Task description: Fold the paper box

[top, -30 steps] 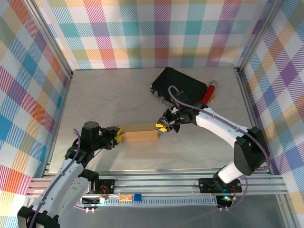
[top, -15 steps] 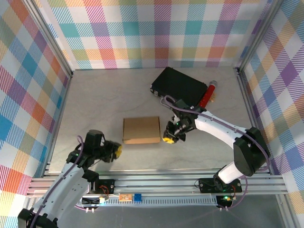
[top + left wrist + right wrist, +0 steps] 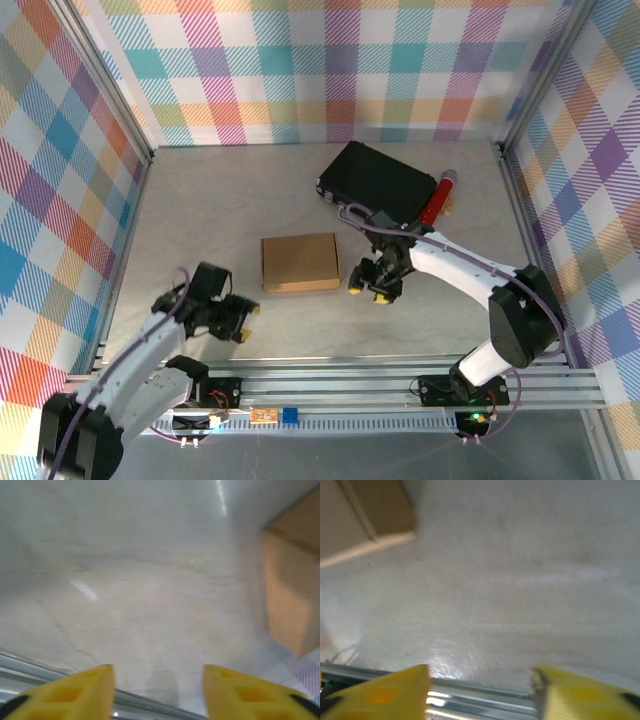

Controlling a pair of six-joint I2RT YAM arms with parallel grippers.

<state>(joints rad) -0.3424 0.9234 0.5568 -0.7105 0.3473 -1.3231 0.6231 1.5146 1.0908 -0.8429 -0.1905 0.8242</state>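
Both grippers hang empty with fingers spread: the left gripper (image 3: pixel 243 323) well short of the box (image 3: pixel 300 263), the right gripper (image 3: pixel 367 294) just off its right edge. The box lies closed and flat on the table (image 3: pixel 200 220), between the two pairs of fingers and touched by neither. Folding looks done, with little left but to check the flaps. The top view gives its plain lid. The left wrist view adds a side wall, up and right of the fingertips.
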